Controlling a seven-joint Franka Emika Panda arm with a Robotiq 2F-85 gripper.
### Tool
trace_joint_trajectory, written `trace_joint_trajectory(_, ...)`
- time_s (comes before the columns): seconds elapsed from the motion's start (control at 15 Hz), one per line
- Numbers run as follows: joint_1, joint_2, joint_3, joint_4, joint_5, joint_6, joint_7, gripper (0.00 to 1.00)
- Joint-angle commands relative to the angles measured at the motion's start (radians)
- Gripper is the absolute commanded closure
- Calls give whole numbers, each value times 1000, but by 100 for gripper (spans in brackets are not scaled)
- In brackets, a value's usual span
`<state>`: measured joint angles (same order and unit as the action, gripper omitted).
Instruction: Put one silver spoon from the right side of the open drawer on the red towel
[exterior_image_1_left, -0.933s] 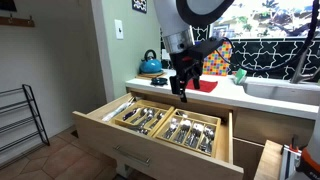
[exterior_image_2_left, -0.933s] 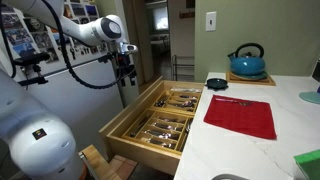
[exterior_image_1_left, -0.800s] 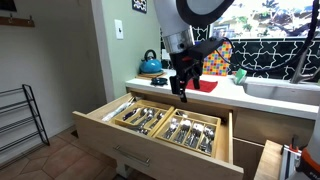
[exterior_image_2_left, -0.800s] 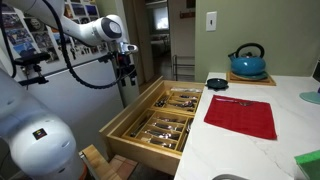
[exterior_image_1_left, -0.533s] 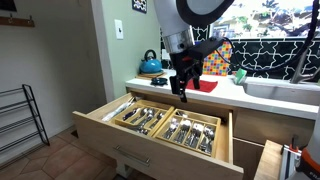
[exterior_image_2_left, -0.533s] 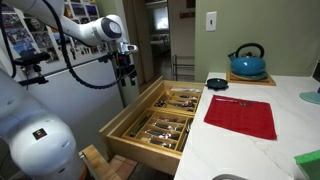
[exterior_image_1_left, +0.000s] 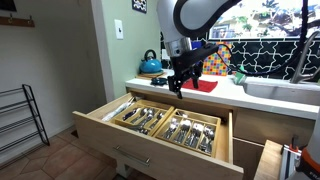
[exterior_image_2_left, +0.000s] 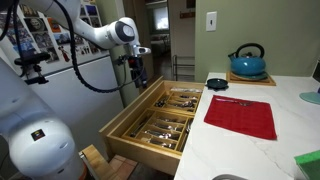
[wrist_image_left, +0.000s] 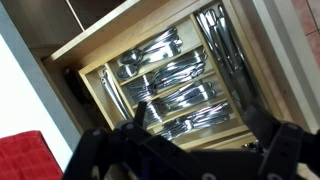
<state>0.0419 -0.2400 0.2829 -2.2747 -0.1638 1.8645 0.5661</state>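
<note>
Cutlery pick, at the reaching stage: your gripper (exterior_image_1_left: 178, 88) hangs above the open drawer (exterior_image_1_left: 118, 139), clear of everything in it and carrying nothing. In the wrist view the fingers (wrist_image_left: 105, 158) stand wide apart, dark and blurred along the bottom edge, with cutlery showing in the gap between them. No spoon is held yet, so the task looks to be at its start.

Inside the drawer, two wooden divider trays sit side by side, the left tray (exterior_image_1_left: 143, 117) and the right tray (exterior_image_1_left: 190, 130). Each is split into narrow compartments filled with silver cutlery lying lengthwise. The pieces are small and closely packed, but spoons can be told from forks in the wrist view.

The red towel (exterior_image_2_left: 240, 116), with a silver utensil on it, lies flat on the white counter (exterior_image_2_left: 292, 105). It sits beside the drawer, near a blue kettle (exterior_image_2_left: 247, 63) and a small dark dish (exterior_image_2_left: 216, 83).

Your next move probably calls for shifting over the right-hand tray and finding a spoon compartment. Descend with the fingers set across a single handle. Because the pieces nest together, closing too deep could lift more than one. After that comes the carry to the towel.
</note>
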Motion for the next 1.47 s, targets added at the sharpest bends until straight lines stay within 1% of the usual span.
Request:
trace_joint_trajectory(0.0, -25, 100, -61, 26, -34, 120, 104, 0)
trace_joint_trajectory(0.33, -53, 165, -162, -2, -37, 357, 148, 0)
trace_joint_trajectory(0.4, -59, 177, -183, -8, -29, 388, 153, 0)
trace_joint_trajectory(0.67, -75, 227, -238, -30, -59, 490, 202, 0)
trace_joint_trajectory(0.73, -77, 243, -249, -32, -72, 510, 219, 0)
trace_joint_trajectory(0.8, -78, 259, -259, -34, -114, 534, 257, 0)
trace_joint_trajectory(1.0, -76, 302, -293, -26, -178, 562, 327, 0)
trace_joint_trajectory(1.07, -66, 281, -288, -17, -134, 532, 274, 0)
trace_joint_trajectory(1.4, -61, 290, -294, -8, -137, 534, 276, 0)
